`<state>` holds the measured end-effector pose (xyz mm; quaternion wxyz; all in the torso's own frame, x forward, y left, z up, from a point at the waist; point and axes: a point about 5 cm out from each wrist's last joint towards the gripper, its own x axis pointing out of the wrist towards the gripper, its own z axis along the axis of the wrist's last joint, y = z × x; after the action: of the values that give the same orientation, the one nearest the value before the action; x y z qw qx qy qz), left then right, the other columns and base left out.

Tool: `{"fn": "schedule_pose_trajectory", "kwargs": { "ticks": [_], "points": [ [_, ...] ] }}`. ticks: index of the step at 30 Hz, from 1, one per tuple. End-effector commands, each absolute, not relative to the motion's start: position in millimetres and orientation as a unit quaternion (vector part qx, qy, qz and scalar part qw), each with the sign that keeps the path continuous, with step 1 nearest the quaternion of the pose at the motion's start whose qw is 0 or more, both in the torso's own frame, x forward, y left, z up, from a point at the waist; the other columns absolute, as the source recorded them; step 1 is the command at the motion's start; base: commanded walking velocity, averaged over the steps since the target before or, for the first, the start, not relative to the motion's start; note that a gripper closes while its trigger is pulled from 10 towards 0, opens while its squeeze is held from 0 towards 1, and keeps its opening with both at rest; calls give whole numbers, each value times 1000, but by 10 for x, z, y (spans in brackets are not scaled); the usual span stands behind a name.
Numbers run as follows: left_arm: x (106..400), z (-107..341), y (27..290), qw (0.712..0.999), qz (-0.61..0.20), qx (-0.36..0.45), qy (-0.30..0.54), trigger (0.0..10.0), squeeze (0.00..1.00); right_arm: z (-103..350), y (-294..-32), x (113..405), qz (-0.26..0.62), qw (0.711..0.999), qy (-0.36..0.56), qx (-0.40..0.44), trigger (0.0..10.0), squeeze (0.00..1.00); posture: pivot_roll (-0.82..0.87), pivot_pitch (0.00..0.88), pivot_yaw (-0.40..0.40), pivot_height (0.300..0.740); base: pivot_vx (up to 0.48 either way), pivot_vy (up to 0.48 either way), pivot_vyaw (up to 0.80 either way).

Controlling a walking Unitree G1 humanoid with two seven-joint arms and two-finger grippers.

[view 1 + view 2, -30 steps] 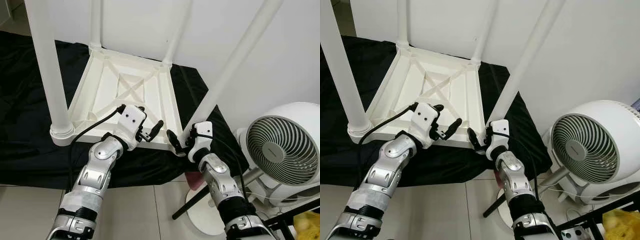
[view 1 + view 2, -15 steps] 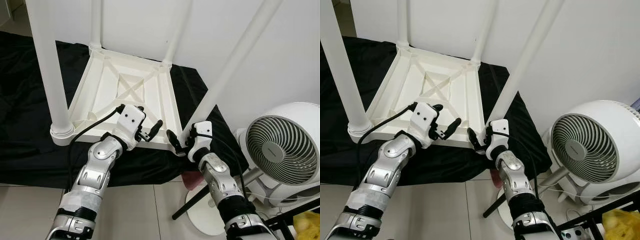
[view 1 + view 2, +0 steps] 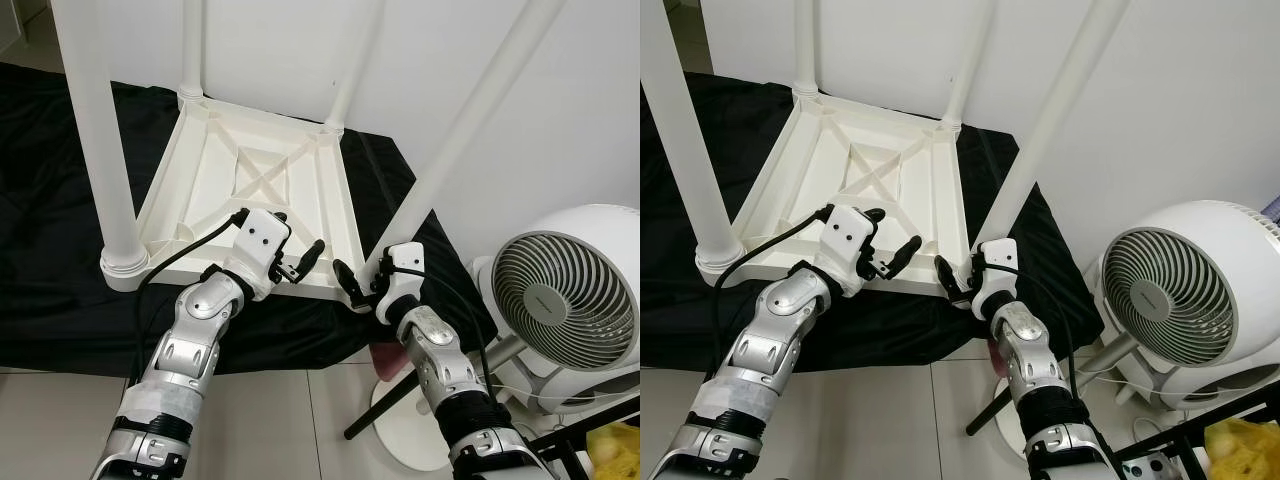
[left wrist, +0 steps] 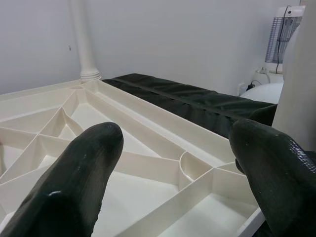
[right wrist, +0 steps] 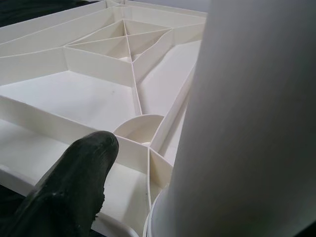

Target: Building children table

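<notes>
- Black cloth sheet (image 3: 60,260), spread on worktop under table.
- Upturned white plastic ribbed children's table (image 3: 250,190), four legs up.
- Left gripper (image 3: 300,262): fingers spread apart above near rim.
- Right gripper (image 3: 357,285): around near-right leg (image 3: 450,150) base; grip cannot be told.

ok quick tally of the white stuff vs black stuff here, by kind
white table legs: 4
white tabletop: 1
white fan: 1
black cloth: 1
total: 7
</notes>
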<state>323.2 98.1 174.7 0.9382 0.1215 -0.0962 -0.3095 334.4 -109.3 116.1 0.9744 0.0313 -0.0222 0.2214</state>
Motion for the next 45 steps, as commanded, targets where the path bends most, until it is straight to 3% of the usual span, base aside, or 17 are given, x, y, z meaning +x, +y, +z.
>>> {"fn": "schedule_pose_trajectory", "kwargs": {
  "ticks": [1, 15, 17, 45],
  "points": [
    [3250, 1755, 926, 938, -307, 122, -101, 10000, 0, 1174, -1138, 3357, 220, 975, -25, 28, 10000, 0, 86, 0, -243, 740, 0, 0, 0],
    [3260, 1772, 918, 937, -311, 122, -102, 10000, 0, 1182, -1156, 3362, 218, 975, -28, 24, 10000, 0, 61, 0, -209, 740, 0, 0, 0],
    [3273, 1777, 892, 930, -331, 127, -98, 10000, 0, 1196, -1177, 3365, 210, 977, -36, 17, 10000, 0, 25, 0, -157, 740, 0, 0, 0],
    [3242, 1679, 506, 878, -456, 116, -85, 10000, 0, 1204, -1405, 3289, 153, 986, -62, -2, 10000, 0, -119, 0, -18, 740, 0, 0, 0]
  ]
}}
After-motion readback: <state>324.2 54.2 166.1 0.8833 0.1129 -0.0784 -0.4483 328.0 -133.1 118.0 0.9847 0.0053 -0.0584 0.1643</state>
